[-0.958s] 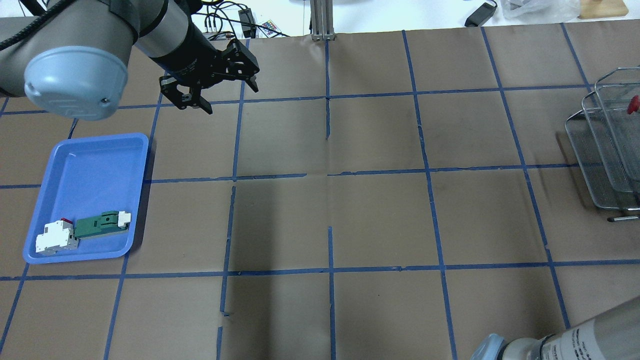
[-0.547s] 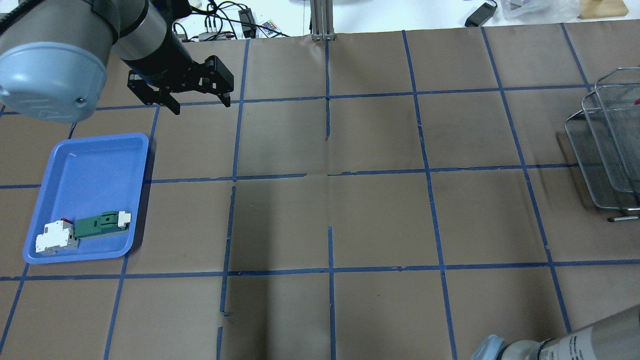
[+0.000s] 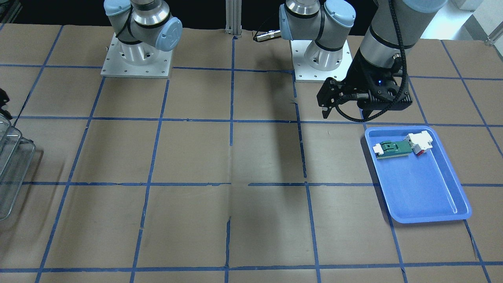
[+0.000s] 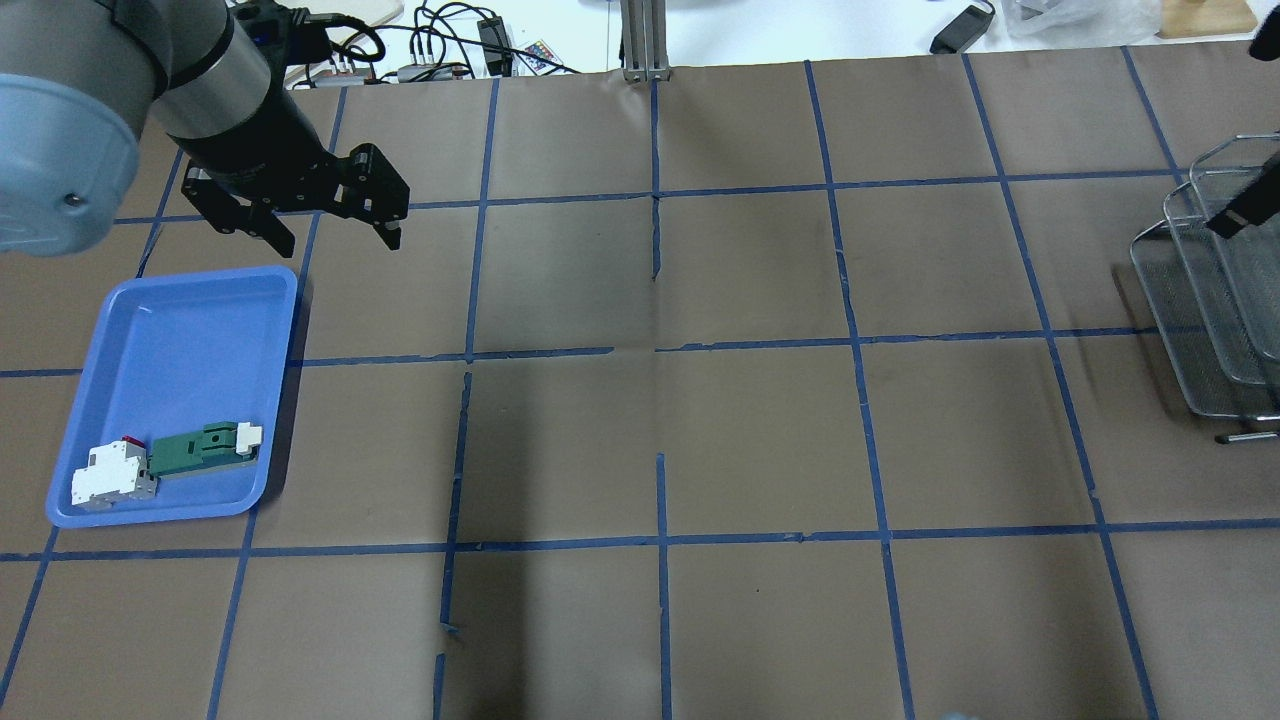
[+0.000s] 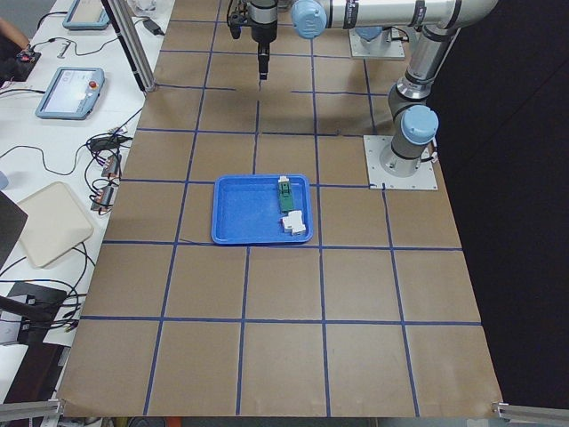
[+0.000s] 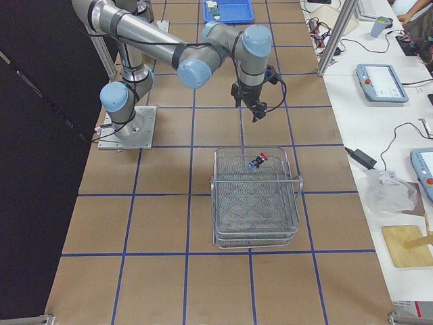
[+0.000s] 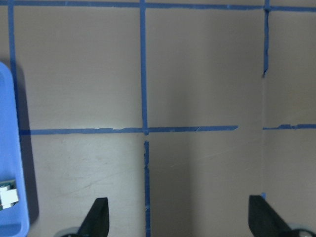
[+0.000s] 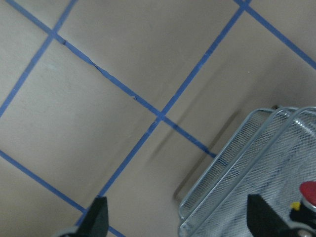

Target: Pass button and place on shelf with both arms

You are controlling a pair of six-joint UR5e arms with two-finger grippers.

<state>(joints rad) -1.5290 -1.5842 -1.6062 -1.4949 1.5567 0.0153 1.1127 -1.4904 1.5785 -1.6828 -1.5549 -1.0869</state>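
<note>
**Button lies in the shelf; both grippers are empty**

The button (image 6: 258, 161), a small part with a red cap and a black body, sits in the top tier of the wire shelf (image 6: 223, 203), at the shelf's end nearest the right gripper (image 6: 256, 112). It seems to lie tilted rather than upright. The right gripper hangs just beside the shelf, above the table (image 4: 760, 430). Its jaws are spread wide and hold nothing.

The left gripper (image 4: 338, 232) is well apart from the shelf, towards the opposite end of the table. It too is wide open and empty. A blue tray (image 4: 180, 320) lies below it, also far from the shelf.

The button is probably light and rigid, made of hard plastic that should bear a modest squeeze. Its rounded cap looks smooth and could slip from a grip. The black cylindrical body seems the better place to hold it, pinched across its sides. Lying tilted, the button may roll on the mesh if nudged. The shelf's wire walls likely leave only a reach from above.
</note>
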